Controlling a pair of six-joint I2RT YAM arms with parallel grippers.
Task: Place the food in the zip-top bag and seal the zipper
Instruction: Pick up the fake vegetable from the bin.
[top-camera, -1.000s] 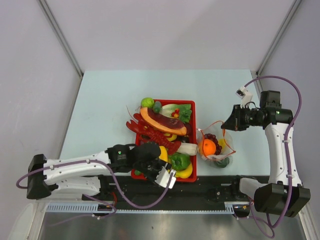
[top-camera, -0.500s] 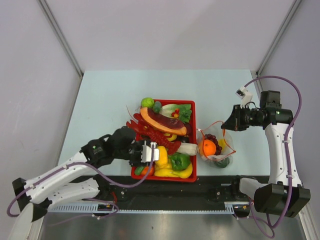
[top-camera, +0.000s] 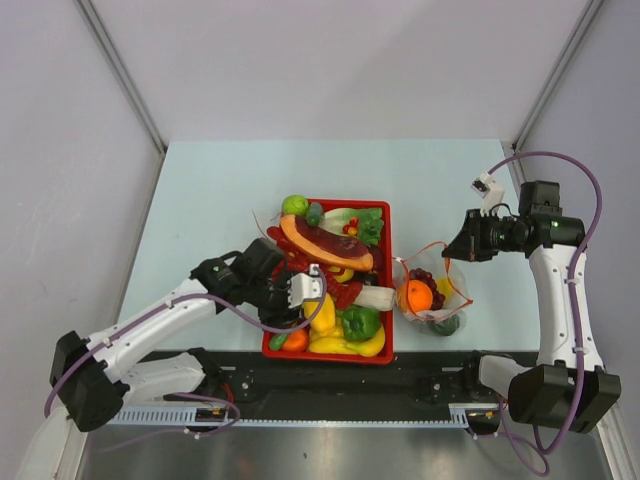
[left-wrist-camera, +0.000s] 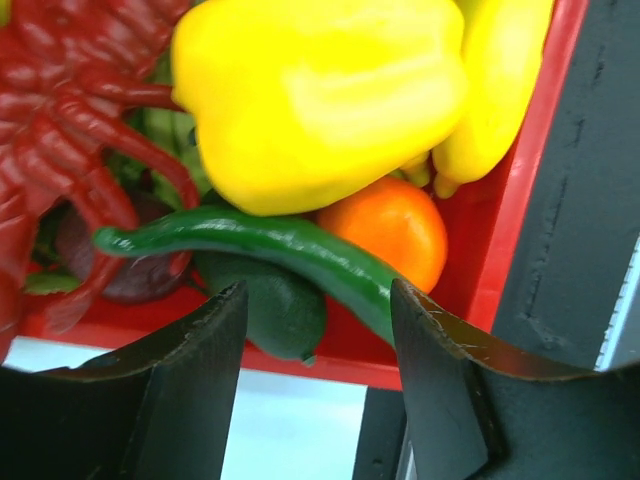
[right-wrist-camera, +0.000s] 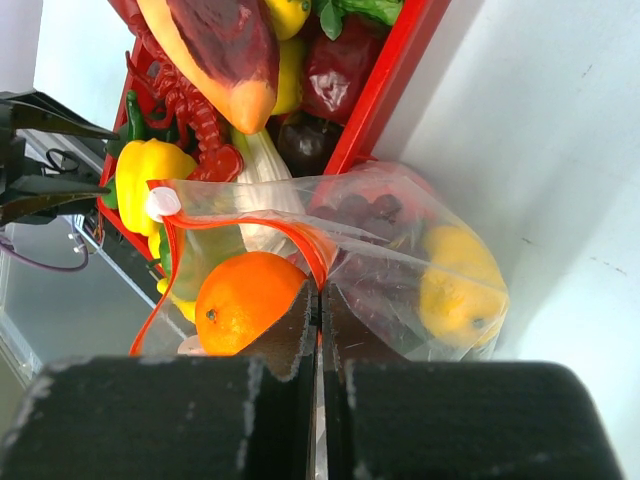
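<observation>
The zip-top bag (top-camera: 432, 298) stands right of the red tray (top-camera: 386, 262), mouth open. It holds an orange (right-wrist-camera: 245, 300), a purple grape bunch (right-wrist-camera: 360, 215), a lemon (right-wrist-camera: 455, 280) and a dark green piece (top-camera: 445, 322). My right gripper (right-wrist-camera: 320, 292) is shut on the bag's rim at the zipper (right-wrist-camera: 250, 225). My left gripper (left-wrist-camera: 320, 300) hovers open over the tray's front left corner, with nothing between its fingers (left-wrist-camera: 190, 380). Just beyond them lie an orange (left-wrist-camera: 390, 225) and a dark green avocado-like piece (left-wrist-camera: 270, 305).
The tray also holds a red lobster (left-wrist-camera: 60, 130), a yellow pepper (left-wrist-camera: 320, 90), a green chili (left-wrist-camera: 280, 245), a green pepper (top-camera: 360, 322) and a papaya slice (top-camera: 325, 240). The black rail (top-camera: 340, 375) runs along the table's near edge, close to the tray.
My left arm has swung back and leftward, from the tray's front edge to its left side, and its jaws have widened. The right arm and the bag have not moved.
</observation>
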